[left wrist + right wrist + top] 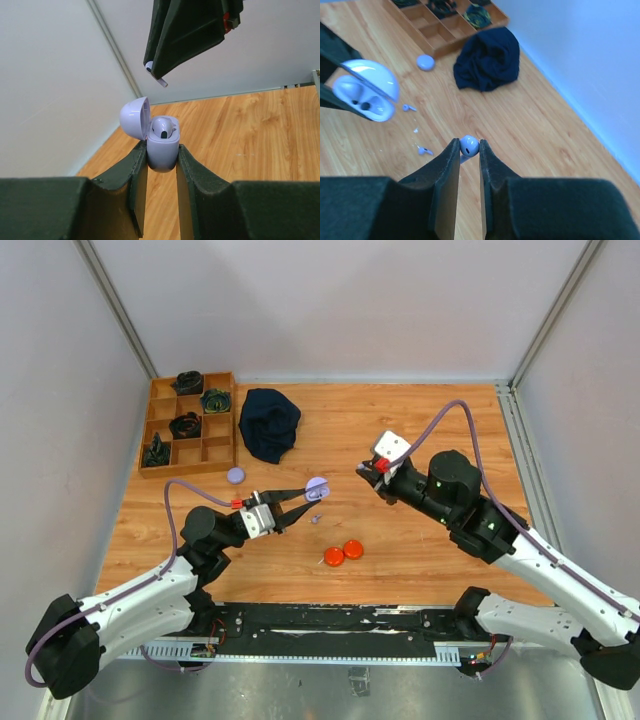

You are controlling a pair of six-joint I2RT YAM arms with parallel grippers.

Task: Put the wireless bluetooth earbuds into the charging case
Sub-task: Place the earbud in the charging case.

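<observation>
The lavender charging case (162, 147) is pinched between my left gripper's (161, 156) fingers, lid (134, 116) flipped open. One lavender earbud (164, 127) sits in a well. In the top view the case (317, 487) hangs just above the table's middle. My right gripper (468, 143) is shut on another lavender earbud (469, 146), held above and to the right of the case (364, 92). From the left wrist view that earbud (151, 69) pokes out of the right gripper's fingers overhead. Two loose lavender earbuds (409, 107) (423, 150) lie on the wood below.
Two orange round discs (343, 553) lie near the front middle, a lavender disc (236, 476) left of the case. A dark blue cloth (269, 423) is bunched at the back, beside a wooden compartment tray (222, 430) with dark items. Walls enclose three sides.
</observation>
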